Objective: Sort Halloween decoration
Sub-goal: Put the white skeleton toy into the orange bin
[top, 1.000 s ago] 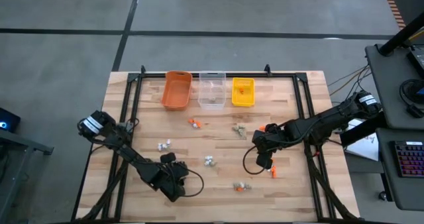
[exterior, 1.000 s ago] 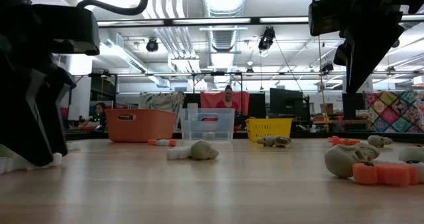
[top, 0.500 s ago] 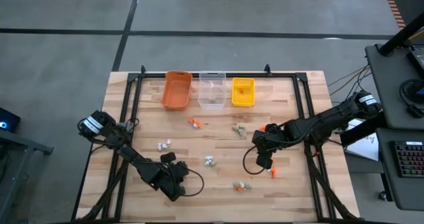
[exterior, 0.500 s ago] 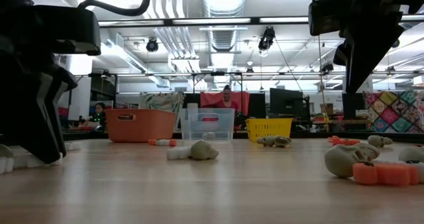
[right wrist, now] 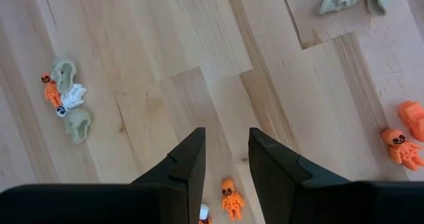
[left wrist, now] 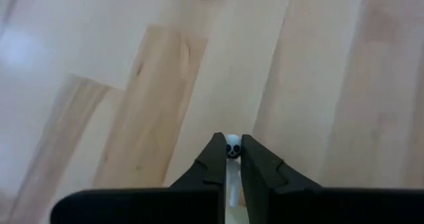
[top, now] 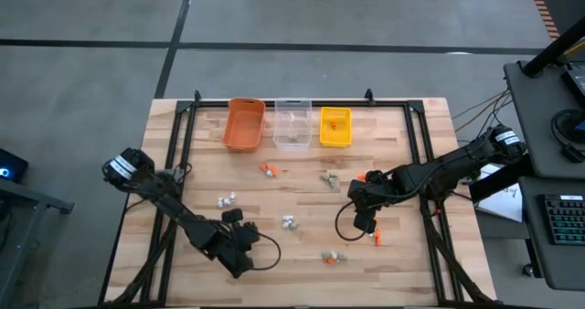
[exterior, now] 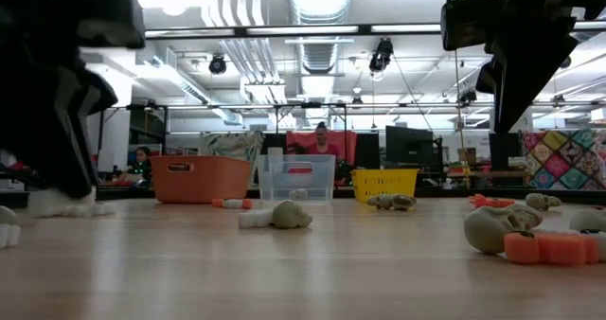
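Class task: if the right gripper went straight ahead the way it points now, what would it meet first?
Most likely the bare wooden table: the right gripper, fingers apart, has no trinket ahead; an orange skeleton lies between its fingers.

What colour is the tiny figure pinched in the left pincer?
White, with dark eye spots on its head; the left wrist view shows it best.
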Motion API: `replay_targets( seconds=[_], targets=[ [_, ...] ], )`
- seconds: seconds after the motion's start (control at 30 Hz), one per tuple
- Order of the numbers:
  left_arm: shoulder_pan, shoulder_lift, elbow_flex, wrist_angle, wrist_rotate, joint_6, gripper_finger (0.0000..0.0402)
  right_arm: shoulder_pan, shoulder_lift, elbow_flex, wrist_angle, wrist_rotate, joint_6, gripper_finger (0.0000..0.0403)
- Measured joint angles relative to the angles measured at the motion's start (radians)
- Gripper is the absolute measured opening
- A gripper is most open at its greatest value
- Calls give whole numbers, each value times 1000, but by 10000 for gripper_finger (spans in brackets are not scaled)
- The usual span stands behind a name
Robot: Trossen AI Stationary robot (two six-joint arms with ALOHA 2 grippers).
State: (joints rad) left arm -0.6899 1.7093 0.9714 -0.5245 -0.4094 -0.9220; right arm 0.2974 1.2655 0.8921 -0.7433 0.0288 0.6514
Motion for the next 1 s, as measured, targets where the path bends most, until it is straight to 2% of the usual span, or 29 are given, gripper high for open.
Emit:
replay_targets(
  seconds=[0.23,0.47,0.7,1.0],
  targets=[
    [56,-120,0,-21,-26,125,0,0,0,0,0,0,-1,102],
    [217,-274,0,-73,-29,364,0,0,0,0,1,0,-2,102],
    [505,-419,0,-94,-2,690,0,-1,0,-1,28,65,-25,102],
    [1007,-442,0,-95,197,1008,0,-3,0,-1,42,150,-24,102]
  ],
)
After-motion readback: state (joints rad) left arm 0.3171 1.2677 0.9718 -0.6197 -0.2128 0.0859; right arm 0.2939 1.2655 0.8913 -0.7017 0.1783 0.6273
